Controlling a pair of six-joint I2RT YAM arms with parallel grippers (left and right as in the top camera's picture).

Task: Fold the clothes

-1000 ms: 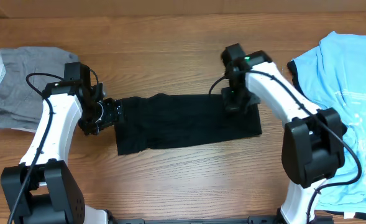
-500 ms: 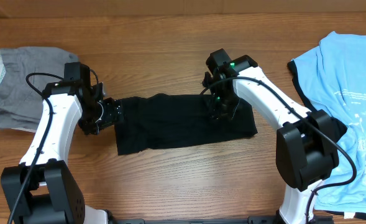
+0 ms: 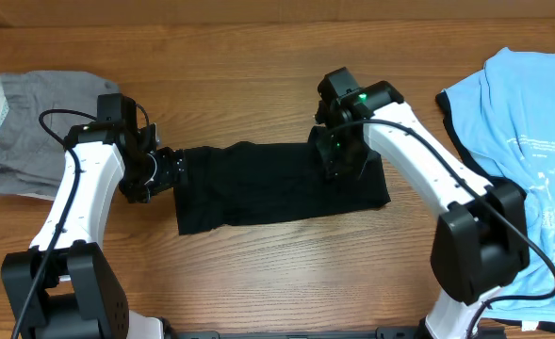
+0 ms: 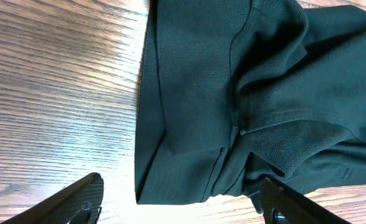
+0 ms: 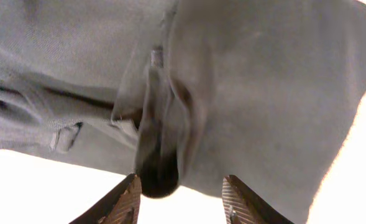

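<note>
The black tee [image 3: 258, 188] lies on the wooden table as a long folded strip. My left gripper [image 3: 173, 172] sits at its left end, open, its fingers [image 4: 181, 186] spread wide on either side of the cloth's edge [image 4: 232, 93]. My right gripper [image 3: 338, 158] hovers over the strip's right part, open, with a raised fold of the cloth [image 5: 263, 81] between its fingertips [image 5: 181, 180]. The cloth looks washed-out grey in the right wrist view. The light blue tee [image 3: 531, 141] with white print lies spread at the far right.
A folded grey garment [image 3: 41, 132] lies at the far left, beside my left arm. Bare wood shows in front of and behind the black strip. The light blue tee reaches the table's right edge.
My right gripper has moved left along the black tee from its right end, and that end has drawn in slightly to the left. My left arm has not moved.
</note>
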